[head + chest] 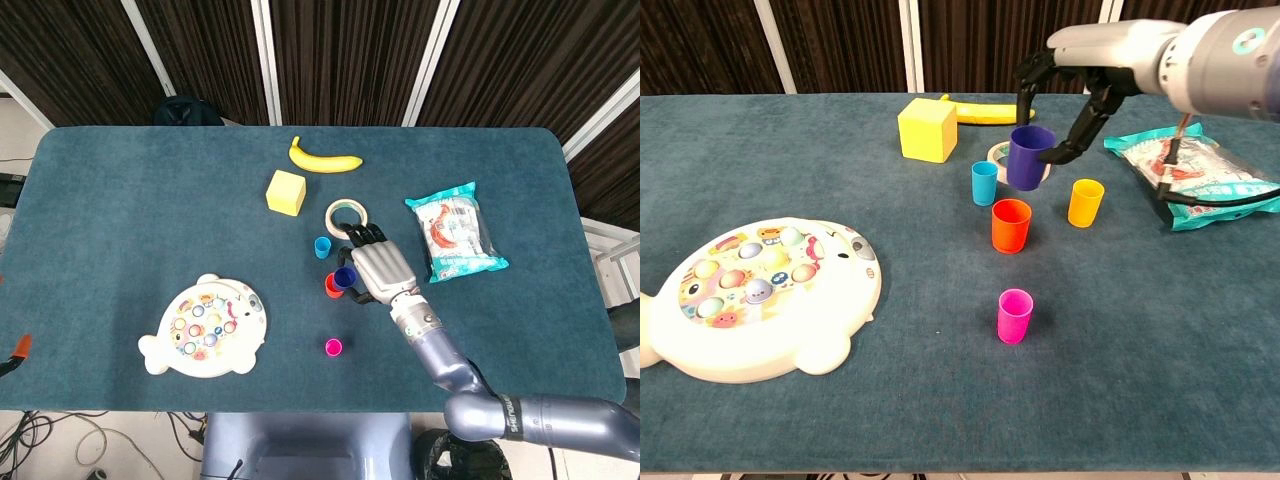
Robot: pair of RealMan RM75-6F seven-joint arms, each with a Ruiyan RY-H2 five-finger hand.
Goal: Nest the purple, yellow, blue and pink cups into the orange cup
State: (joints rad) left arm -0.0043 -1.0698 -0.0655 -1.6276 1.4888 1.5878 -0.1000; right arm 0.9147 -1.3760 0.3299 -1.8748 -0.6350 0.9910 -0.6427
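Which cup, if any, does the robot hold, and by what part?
The right hand holds the purple cup, fingers pinching its upper side wall near the rim, above the orange cup.

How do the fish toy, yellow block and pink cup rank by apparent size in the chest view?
1. fish toy, though nearest the camera
2. yellow block
3. pink cup, roughly

Five cups are counted: one purple cup (1029, 155), one yellow cup (1085, 202), one blue cup (984, 183), one pink cup (1015, 315) and one orange cup (1011, 225); one banana (324, 158), one yellow block (286, 192), one tape roll (345, 214), one snack packet (456, 231) and one fishing toy (203, 326) are also seen
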